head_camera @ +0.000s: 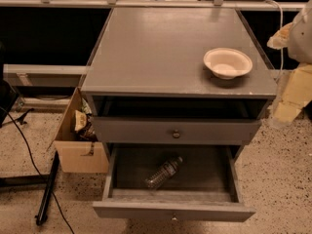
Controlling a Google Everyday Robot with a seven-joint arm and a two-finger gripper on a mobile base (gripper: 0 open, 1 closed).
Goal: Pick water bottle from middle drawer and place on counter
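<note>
The water bottle (164, 172), small, clear and ribbed, lies on its side on the dark floor of the open middle drawer (173, 210), cap pointing to the back right. The drawer is pulled out towards me, below the shut drawer front with a brass knob (176, 134). The counter (161, 48) is the flat grey cabinet top above. My gripper (291, 82) is at the right edge of the view, beside the counter's right front corner, well above and to the right of the bottle, holding nothing I can see.
A white bowl (227, 62) stands on the counter's right front part. An open cardboard box (78, 140) with rubbish sits on the speckled floor left of the cabinet. A black cable and pole (46, 194) lie at the lower left.
</note>
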